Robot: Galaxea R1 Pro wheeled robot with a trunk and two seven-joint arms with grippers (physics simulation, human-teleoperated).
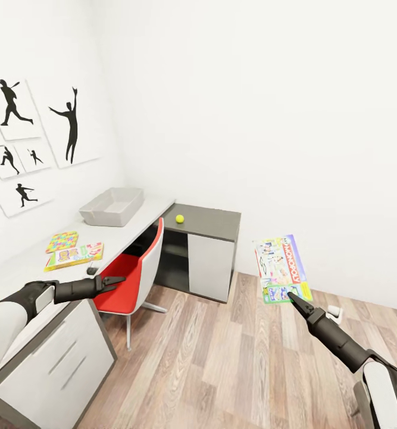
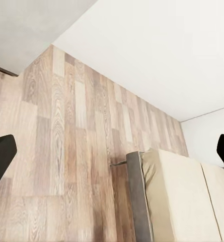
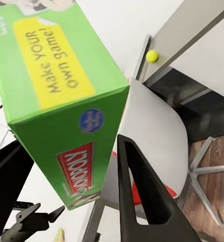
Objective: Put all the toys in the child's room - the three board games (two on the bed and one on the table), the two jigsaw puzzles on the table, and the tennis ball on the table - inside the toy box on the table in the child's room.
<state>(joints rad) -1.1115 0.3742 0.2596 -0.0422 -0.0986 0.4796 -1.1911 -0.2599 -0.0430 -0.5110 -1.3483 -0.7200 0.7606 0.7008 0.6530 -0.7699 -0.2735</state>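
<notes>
My right gripper (image 1: 293, 296) is shut on the lower edge of the green-and-white Monopoly board game (image 1: 281, 268), holding it upright in the air over the floor, right of the table. In the right wrist view its fingers (image 3: 137, 191) flank the Monopoly box (image 3: 61, 96). The light grey toy box (image 1: 112, 205) sits at the far end of the table (image 1: 25, 268). A jigsaw puzzle (image 1: 62, 241) and the Skip-Bo board game (image 1: 74, 255) lie nearer on the top. The tennis ball (image 1: 180, 218) rests on the dark corner section. My left gripper (image 1: 116, 280) hangs open beside the table's front edge.
A red-and-white swivel chair (image 1: 133, 274) stands tucked against the table, between my arms and the toy box. Wood-plank floor (image 1: 222, 357) spreads ahead. The left wrist view looks down on floor and the beige bed (image 2: 182, 196). A small white object (image 1: 335, 311) lies by the right wall.
</notes>
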